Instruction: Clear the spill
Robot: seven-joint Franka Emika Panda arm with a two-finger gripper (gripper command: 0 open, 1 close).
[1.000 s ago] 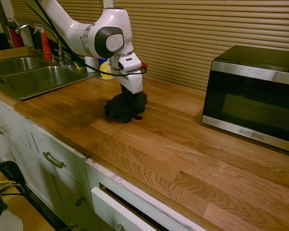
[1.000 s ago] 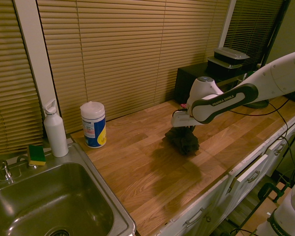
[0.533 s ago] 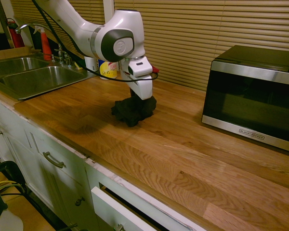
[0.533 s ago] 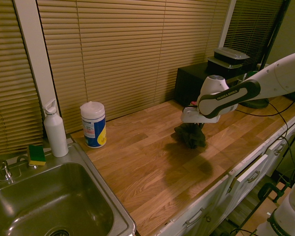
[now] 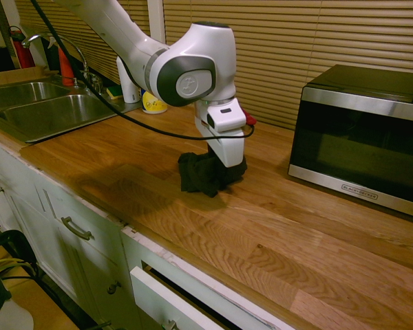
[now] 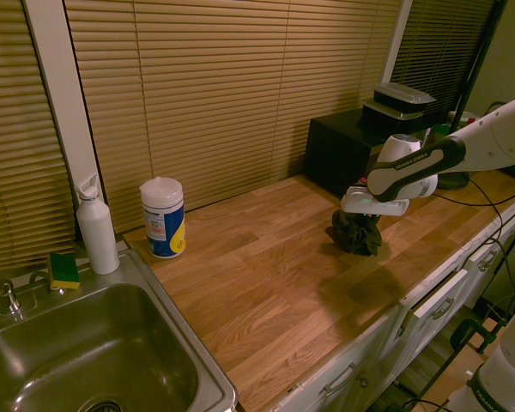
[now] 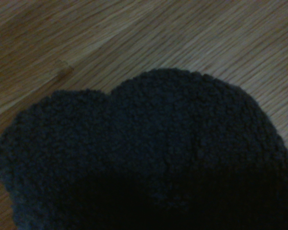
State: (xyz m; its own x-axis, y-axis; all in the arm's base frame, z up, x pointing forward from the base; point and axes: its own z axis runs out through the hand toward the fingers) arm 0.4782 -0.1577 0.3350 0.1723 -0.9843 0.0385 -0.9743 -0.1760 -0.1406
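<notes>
A bunched black cloth (image 5: 203, 174) rests on the wooden countertop (image 5: 275, 227), pressed down under my gripper (image 5: 228, 165), which is shut on its top. From the other side the black cloth (image 6: 357, 233) rests below the gripper (image 6: 363, 216) about midway between the counter's front and back edges. The wrist view is filled by the nubbly black cloth (image 7: 149, 158) over wood grain. The spill is not visible in any view; whether it lies under the cloth I cannot tell.
A microwave (image 5: 365, 134) stands right of the cloth. A steel sink (image 5: 48, 110) is at the left, with a wipes canister (image 6: 163, 217), a white bottle (image 6: 96, 225) and a sponge (image 6: 63, 269) beside it. Window blinds run behind the counter.
The arm has dragged the black cloth across the countertop, away from the sink and toward the microwave. The gripper stayed shut on the cloth throughout.
</notes>
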